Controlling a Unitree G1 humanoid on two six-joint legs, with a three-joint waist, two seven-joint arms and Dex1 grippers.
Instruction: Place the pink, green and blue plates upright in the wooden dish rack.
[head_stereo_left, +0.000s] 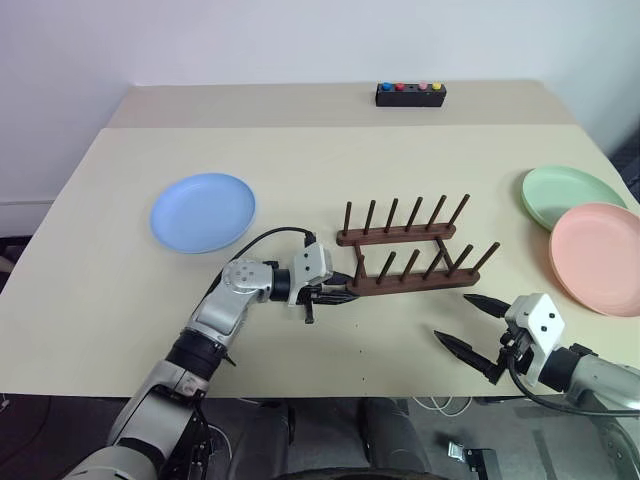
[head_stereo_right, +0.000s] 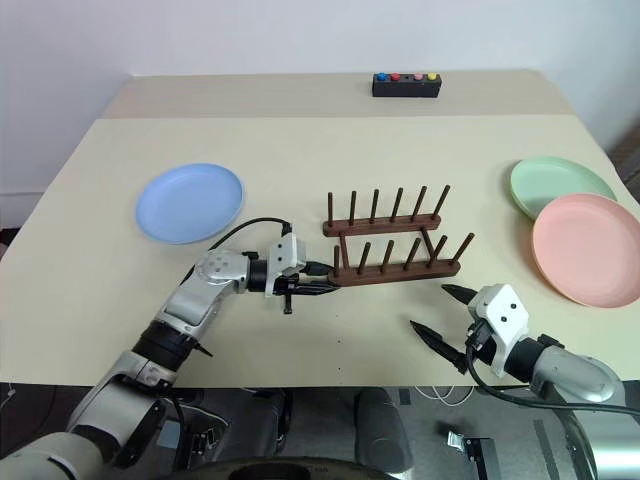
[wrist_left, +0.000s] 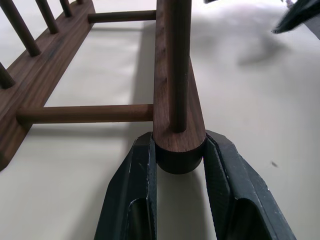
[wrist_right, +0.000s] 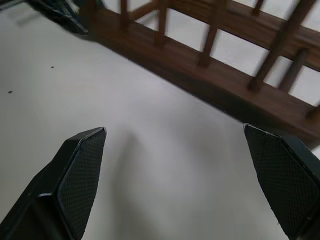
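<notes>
1. The wooden dish rack (head_stereo_left: 410, 250) stands empty at the counter's (head_stereo_left: 300, 160) centre; bare counter lies open on every side of it.
2. The left end effector (head_stereo_left: 345, 296) pinches the rounded end of the rack's near rail, at the rack's 8 o'clock.
3. The right end effector (head_stereo_left: 470, 325), fingers spread wide, hovers near the counter's front edge at the rack's 5 o'clock, apart from it.
4. The blue plate (head_stereo_left: 203, 211) lies flat at the rack's 10 o'clock.
5. The green plate (head_stereo_left: 570, 193) and pink plate (head_stereo_left: 600, 257) lie at 3 o'clock by the counter's right edge, overlapping slightly.
6. A black button box (head_stereo_left: 410, 94) sits at 12 o'clock, well apart.

pink plate (head_stereo_left: 598, 257) cut off at edge
</notes>
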